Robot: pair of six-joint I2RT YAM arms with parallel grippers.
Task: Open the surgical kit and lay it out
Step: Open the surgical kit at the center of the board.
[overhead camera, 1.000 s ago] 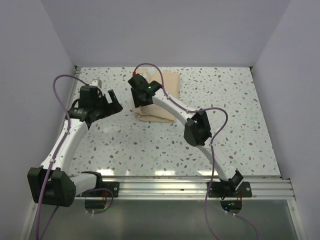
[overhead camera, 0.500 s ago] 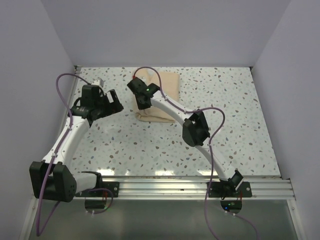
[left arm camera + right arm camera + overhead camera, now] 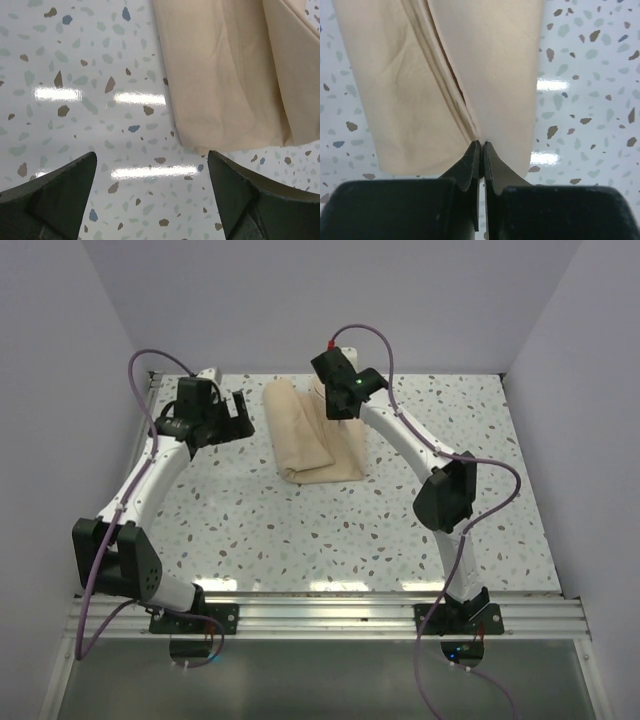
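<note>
Step in hand: opening the kit, first unfolding. The bundle is just starting to open and nothing is laid out yet.
Cloth wrap (image 3: 308, 435): long tan bundle on the speckled table (image 3: 250, 525), in the far middle, between the two grippers. It is partly lifted off the table, with a seam running along its length.
Contents: no tray, scissors or tweezers show. They are presumably inside the folds.
Right gripper (image 3: 480, 146): at the far end of the wrap, jaws pressed together. The wrist view shows the tips meeting at the seam, pinching what looks like the edge of the paler upper layer.
Left gripper (image 3: 151, 156): jaws spread wide and holding nothing. It hovers over bare table just beside the near left corner of the wrap, not touching it.
Next move, judged: the right arm should carry the pinched layer further up and out to its own side, peeling it off the bundle.
Needs: a grip on one layer only, and a slow pull so the bundle does not drag.
Left arm's likely part: pin the wrap or take the opposite flap.
Risk: thin cloth slipping from the tips, and hidden instruments sliding out.
</note>
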